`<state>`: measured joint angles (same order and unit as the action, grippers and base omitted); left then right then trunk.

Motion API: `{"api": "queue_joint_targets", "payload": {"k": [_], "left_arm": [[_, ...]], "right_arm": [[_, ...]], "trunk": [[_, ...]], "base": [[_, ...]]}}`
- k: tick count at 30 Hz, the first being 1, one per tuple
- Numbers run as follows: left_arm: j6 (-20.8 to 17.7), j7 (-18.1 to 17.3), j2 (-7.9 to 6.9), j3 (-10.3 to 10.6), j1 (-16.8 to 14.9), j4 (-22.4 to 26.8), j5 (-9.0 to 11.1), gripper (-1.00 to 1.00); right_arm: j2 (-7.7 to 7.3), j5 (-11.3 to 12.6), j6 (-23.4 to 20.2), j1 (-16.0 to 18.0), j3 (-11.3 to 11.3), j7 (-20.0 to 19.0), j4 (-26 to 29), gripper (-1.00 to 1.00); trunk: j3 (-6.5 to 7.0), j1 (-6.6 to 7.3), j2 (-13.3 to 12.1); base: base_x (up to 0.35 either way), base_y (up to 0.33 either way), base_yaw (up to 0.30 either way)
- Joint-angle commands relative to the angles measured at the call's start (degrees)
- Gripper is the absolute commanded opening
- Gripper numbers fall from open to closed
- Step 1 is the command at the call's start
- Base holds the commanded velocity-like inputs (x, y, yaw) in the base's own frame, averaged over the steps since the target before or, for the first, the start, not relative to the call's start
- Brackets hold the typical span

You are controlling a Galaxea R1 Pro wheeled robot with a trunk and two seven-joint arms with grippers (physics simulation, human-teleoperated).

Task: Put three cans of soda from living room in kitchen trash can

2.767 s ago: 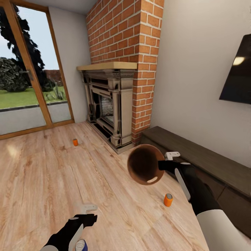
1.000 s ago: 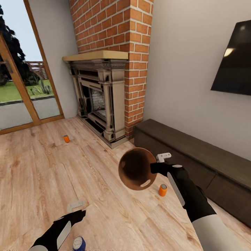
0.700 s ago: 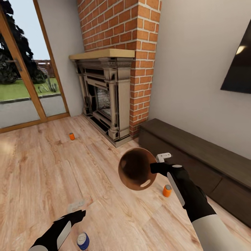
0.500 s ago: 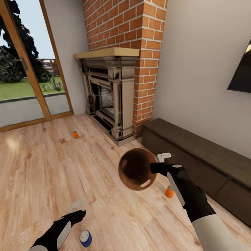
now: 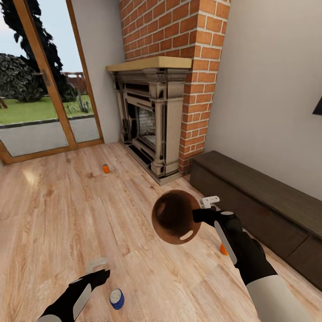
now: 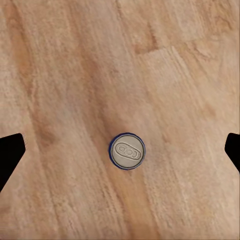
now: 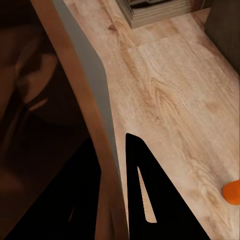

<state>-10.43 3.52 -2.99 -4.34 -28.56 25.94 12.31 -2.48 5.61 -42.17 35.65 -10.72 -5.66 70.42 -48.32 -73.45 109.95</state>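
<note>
The right gripper [image 5: 202, 213] is clamped on the rim of the tash can [image 5: 175, 222], held tilted above the wood floor [image 5: 53, 214], its brown inside showing nothing within. The left gripper [image 5: 99, 268] hangs spread wide over the upright blue can [image 5: 117, 298]; one orange can [image 5: 106, 168] stands near the fireplace [image 5: 150, 125], another [image 5: 222, 248] just beside the bench [image 5: 259, 201].

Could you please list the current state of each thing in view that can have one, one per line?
Blue soda can: upright on the floor, free.
Far orange soda can: upright on the floor, free.
Near orange soda can: on the floor, partly hidden behind the right arm.
Trash can: held off the floor, tipped, nothing visible inside.
Left tool: open, above the blue can.
Right tool: shut on the trash can's rim.
</note>
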Motion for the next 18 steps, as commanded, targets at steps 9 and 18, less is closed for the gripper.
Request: {"api": "queue_joint_targets", "payload": {"k": [9, 18], "left_arm": [[0.1, -0.1, 0.00, 0.0, 0.1, 0.0, 0.0, 1.00], [0.4, -0.2, 0.00, 0.0, 0.1, 0.0, -0.2, 1.00]], "right_arm": [[0.01, 0.8, 0.0, 0.0, 0.1, -0.2, 0.0, -1.00], [0.01, 0.7, 0.0, 0.0, 0.1, -0.2, 0.0, -1.00]], "trunk": [[-0.73, 0.00, 0.0], [-1.18, 0.00, 0.0]], "base": [[0.000, 0.000, 0.075], [0.000, 0.000, 0.007]]}}
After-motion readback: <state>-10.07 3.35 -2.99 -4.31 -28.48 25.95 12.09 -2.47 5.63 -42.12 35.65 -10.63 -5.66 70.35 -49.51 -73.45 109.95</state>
